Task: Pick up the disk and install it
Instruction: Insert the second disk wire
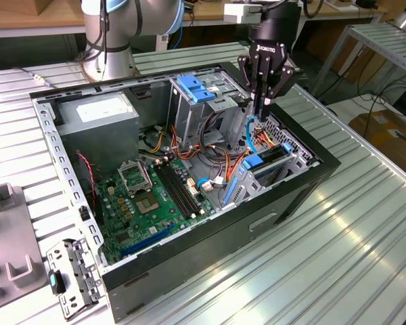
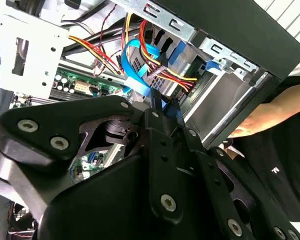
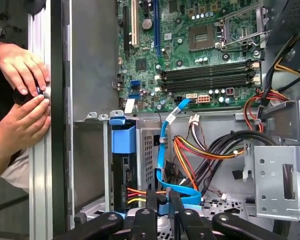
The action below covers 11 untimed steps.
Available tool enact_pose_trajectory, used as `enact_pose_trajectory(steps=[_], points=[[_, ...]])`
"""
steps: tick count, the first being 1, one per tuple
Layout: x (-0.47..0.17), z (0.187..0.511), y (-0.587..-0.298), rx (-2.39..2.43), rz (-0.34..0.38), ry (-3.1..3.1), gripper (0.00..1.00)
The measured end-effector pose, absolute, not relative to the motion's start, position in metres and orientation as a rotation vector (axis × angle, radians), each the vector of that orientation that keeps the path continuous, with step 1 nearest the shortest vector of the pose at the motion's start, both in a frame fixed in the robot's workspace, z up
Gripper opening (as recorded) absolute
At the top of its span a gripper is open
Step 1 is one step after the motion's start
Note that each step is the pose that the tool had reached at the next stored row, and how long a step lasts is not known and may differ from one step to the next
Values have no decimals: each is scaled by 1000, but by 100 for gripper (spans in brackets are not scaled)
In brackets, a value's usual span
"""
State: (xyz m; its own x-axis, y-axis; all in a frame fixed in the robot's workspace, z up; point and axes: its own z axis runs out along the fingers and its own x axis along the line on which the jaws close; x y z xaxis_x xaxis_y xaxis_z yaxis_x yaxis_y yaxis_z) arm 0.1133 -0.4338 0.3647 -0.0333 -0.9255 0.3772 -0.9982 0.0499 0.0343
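In the exterior view, an open computer case [image 1: 189, 284] lies on its side on a ribbed metal table [image 1: 338, 230], its green circuit board [image 1: 155, 196] facing up. The black gripper [image 1: 262, 107] hangs over the end of the case toward the exterior view's right, its fingers drawn close together with only a narrow slit between the tips; nothing can be seen pinched there. Just below the tips runs a thin light-blue cable [image 1: 247, 139]. The disk [image 1: 267, 162], dark with a bright blue frame, sits in the drive bay at that same end of the case, beneath the gripper and apart from it. A tall grey cage [image 1: 196, 108] topped by a blue clip [image 1: 193, 88] stands near the middle of the case, and a grey power supply [image 1: 98, 118] fills the far corner.

In the second wrist view, the gripper's dark linkage [image 2: 115, 175] fills the foreground, the fingertips [image 2: 155, 102] near the light-blue cable and a bundle of red and yellow wires [image 2: 165, 70]. A person's hand [image 2: 262, 117] rests at the case's edge.

In the first wrist view, the fingers [image 3: 151, 200] point into the case beside the blue cable. Two hands [image 3: 22, 100] work at the outer rail of the table, and a blue tab [image 3: 123, 137] of the disk's frame shows at the bay.
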Motion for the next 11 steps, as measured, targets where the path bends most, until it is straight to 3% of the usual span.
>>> enact_pose_trajectory(steps=[3, 4, 11], points=[[113, 361, -434, 1946, 350, -2032, 22], [113, 361, -434, 1945, 350, -2032, 16], [113, 361, -434, 1946, 350, -2032, 16]])
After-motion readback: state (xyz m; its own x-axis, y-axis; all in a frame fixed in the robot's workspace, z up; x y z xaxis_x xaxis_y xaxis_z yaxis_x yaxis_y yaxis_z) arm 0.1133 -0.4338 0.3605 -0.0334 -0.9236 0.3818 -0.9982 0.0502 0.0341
